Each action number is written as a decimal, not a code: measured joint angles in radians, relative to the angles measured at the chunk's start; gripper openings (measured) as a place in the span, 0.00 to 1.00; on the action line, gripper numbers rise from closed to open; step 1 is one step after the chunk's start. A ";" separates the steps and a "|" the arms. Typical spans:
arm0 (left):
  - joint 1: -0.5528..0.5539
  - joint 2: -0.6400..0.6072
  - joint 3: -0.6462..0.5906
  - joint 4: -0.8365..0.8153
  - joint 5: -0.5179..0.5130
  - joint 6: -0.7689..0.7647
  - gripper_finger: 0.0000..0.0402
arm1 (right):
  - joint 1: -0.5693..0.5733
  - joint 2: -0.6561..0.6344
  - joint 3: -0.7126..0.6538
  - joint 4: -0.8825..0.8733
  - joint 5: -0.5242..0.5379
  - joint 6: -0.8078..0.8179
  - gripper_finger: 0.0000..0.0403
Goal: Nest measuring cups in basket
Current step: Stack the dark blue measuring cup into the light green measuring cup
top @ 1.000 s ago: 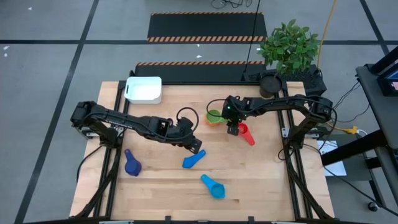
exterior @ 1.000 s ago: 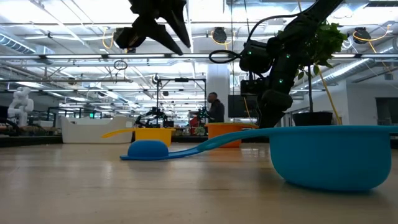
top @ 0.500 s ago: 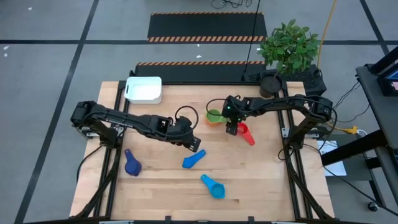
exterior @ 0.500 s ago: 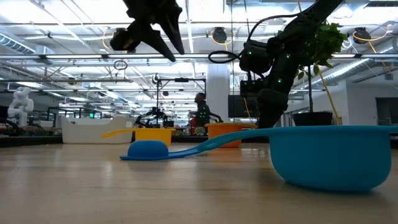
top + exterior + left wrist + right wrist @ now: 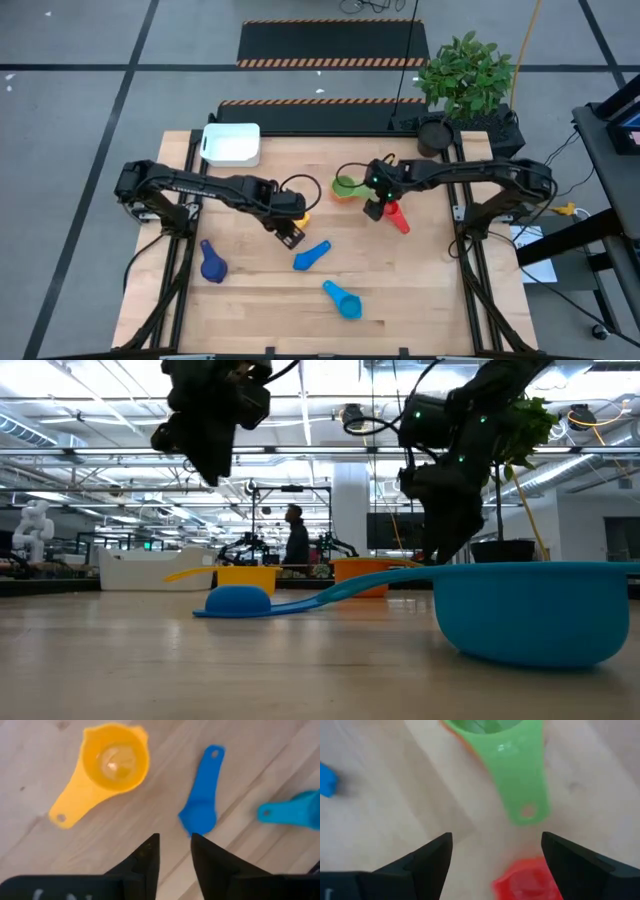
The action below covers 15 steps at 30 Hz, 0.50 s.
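Seven-ish little plastic scoops scattered over the light wooden table (image 5: pixel 420 290), none in the small white rectangular plastic basket (image 5: pixel 231 144) parked way off at the far left corner, well apart from everything. Green round plastic measuring cup (image 5: pixel 344 185) sitting inside an orange one (image 5: pixel 336 194) near the middle, handle poking toward the small red plastic cup (image 5: pixel 396 214) just beside it. Right gripper (image 5: pixel 374 209) hanging right over that spot, fingers (image 5: pixel 420 862) spread wide with nothing between them, green handle (image 5: pixel 522 785) and red cup (image 5: pixel 527 879) showing in the gap. Left gripper (image 5: pixel 291 236) up off the table near the middle, fingers (image 5: pixel 145 857) only a narrow slot apart and holding nothing. Yellow round plastic cup (image 5: pixel 116 759) lying open side up on the wood past those fingers, a mid-blue flat-handled scoop (image 5: pixel 202 805) beside it, bowl end nearest the fingertips, and a lighter blue one (image 5: pixel 295 810) peeking in at the edge. From above: dark blue cup (image 5: pixel 212 264) near the left edge, lighter blue cup (image 5: pixel 343 298) toward the front. Potted green plant (image 5: pixel 465 75) behind the right arm's base. Person (image 5: pixel 296 540) standing in the room beyond the table in the low view.
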 joint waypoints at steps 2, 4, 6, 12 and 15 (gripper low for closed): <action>0.001 0.000 0.000 -0.046 0.006 0.016 0.37 | 0.030 -0.021 0.000 -0.012 0.000 0.075 0.74; 0.001 0.000 0.000 -0.105 0.013 0.021 0.44 | 0.064 -0.041 0.000 -0.011 0.000 0.155 0.74; 0.003 0.000 0.000 -0.177 0.023 0.017 0.51 | 0.099 -0.056 0.000 -0.009 0.000 0.228 0.74; -0.012 -0.001 0.000 -0.357 -0.058 -0.117 0.61 | 0.210 -0.085 0.000 -0.002 0.056 0.453 0.74; -0.035 -0.001 -0.001 -0.439 -0.114 -0.183 0.62 | 0.264 -0.084 -0.001 0.016 0.107 0.545 0.74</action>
